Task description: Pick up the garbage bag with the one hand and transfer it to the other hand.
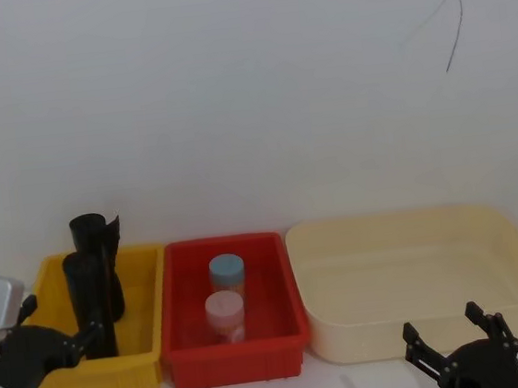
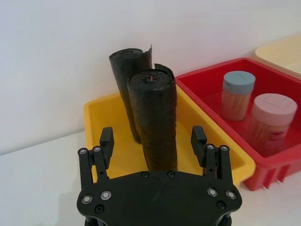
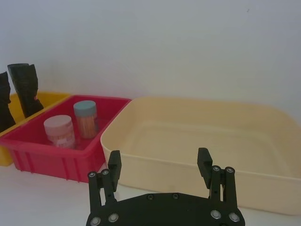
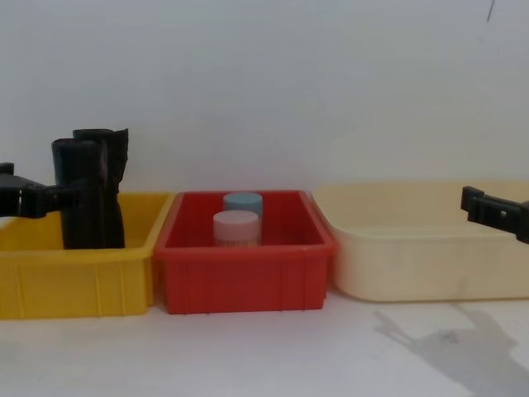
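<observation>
Garbage bag (image 2: 153, 117) stands in yellow bin (image 1: 102, 373) between wide fingers (image 2: 106, 139) of left gripper (image 2: 153, 135); right gripper (image 3: 159, 157) spread

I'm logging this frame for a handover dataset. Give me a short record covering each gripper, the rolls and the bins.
left gripper: open, straddling the garbage bag
garbage bag: upright in yellow bin, in front of a ragged roll
right gripper: open, empty, in front of the cream tray
red bin: blue-lidded jar, pink-lidded jar

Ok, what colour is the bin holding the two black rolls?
Yellow. The bin shows best in the chest view.
</observation>
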